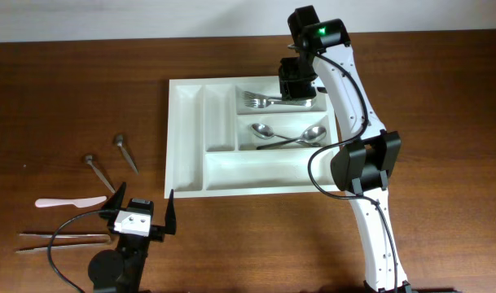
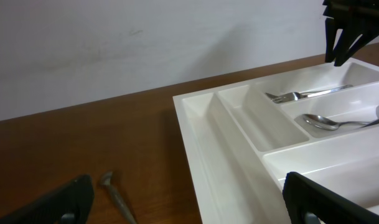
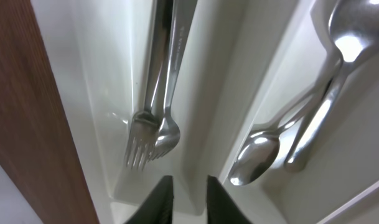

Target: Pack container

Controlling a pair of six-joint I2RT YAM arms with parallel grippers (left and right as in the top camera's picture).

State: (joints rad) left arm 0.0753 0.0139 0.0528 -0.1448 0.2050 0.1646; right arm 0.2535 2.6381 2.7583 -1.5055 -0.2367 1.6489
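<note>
The white cutlery tray [image 1: 190,175] lies mid-table. Its top long compartment holds two forks [image 1: 260,100] and the middle one holds two spoons [image 1: 288,137]. My right gripper [image 1: 296,84] hangs over the top compartment, above the forks. In the right wrist view its fingers [image 3: 189,202] are a little apart with nothing between them, above the fork tines [image 3: 153,134] and beside the spoons [image 3: 257,158]. My left gripper [image 1: 142,213] is open and empty near the front edge, left of the tray's front corner. Its view [image 2: 189,208] shows the tray [image 2: 226,143].
Left of the tray lie two dark grey utensils [image 1: 125,152] [image 1: 99,171], a pink knife [image 1: 68,202] and a pair of chopsticks [image 1: 60,238]. One grey utensil also shows in the left wrist view [image 2: 117,196]. The right arm spans the tray's right side.
</note>
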